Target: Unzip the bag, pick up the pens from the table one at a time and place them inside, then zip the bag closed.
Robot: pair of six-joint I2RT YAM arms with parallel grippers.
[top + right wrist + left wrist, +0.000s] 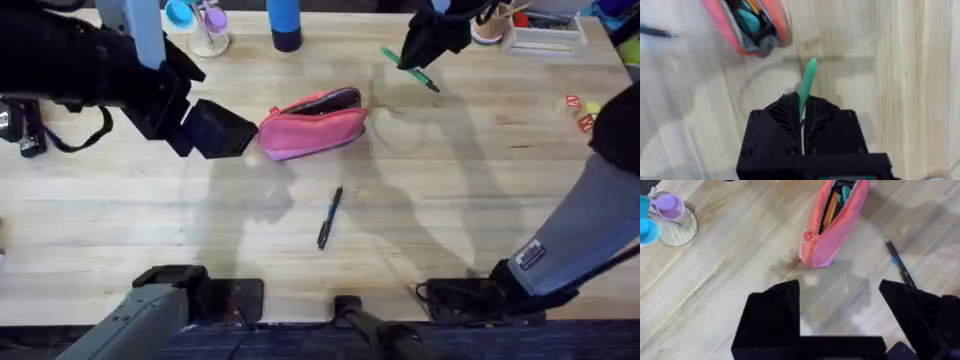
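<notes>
My right gripper point(802, 117) is clamped on the green pen point(806, 85), held above the table point(480, 200) to the right of the bag point(312, 125); its dark tip sticks out past my fingers. The bag lies unzipped. My left gripper point(840, 315) stands apart near the bag's left end. The black pen point(329, 217) lies in front of the bag.

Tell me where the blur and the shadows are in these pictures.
Overhead: the left arm is large, dark and blurred; soft shadows lie on the table beside the bag. Right wrist: the bag is smeared, the green pen sharper.
</notes>
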